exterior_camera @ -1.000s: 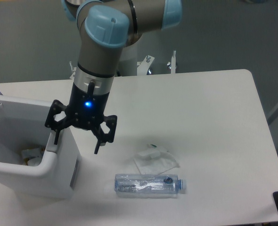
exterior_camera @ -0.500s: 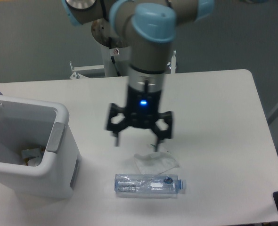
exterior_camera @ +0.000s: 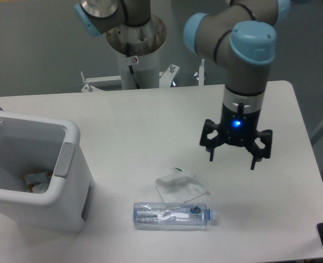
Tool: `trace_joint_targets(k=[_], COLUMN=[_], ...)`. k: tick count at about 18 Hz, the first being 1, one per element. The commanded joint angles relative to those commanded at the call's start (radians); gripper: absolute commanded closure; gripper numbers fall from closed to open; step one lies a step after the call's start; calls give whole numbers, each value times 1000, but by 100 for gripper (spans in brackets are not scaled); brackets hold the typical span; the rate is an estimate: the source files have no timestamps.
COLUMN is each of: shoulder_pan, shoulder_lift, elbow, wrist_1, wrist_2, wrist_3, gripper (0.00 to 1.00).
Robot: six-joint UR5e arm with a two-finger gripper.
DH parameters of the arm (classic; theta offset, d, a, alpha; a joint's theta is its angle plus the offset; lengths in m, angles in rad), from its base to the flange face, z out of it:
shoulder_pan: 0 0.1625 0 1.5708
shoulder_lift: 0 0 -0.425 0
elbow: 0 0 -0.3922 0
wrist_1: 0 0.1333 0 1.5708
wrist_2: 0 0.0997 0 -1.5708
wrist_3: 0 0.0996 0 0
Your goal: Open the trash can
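Observation:
The white boxy trash can stands at the table's left edge with its top open; I see down into it, where some crumpled waste lies. A grey push tab sits on its right rim. The lid itself is mostly out of view at the left. My gripper hangs open and empty above the right half of the table, far from the can, its black fingers spread apart and pointing down.
A clear plastic bottle lies on its side near the front of the table. A crumpled clear wrapper lies just behind it. The arm's base stands behind the table's far edge.
My gripper has swung from the trash can's right rim across the table to the right, staying open. The can's top has stayed open; bottle and wrapper have not moved.

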Motion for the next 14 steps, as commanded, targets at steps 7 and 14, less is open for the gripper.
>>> trace_joint_targets(k=[7,14], shoulder_pan=[2,5], shoulder_lift=[-17,-20], elbow=[-8,-48], wrist_1=[-2,8], wrist_2=[34,39], wrist_3=[143,218], gripper=[0,0])
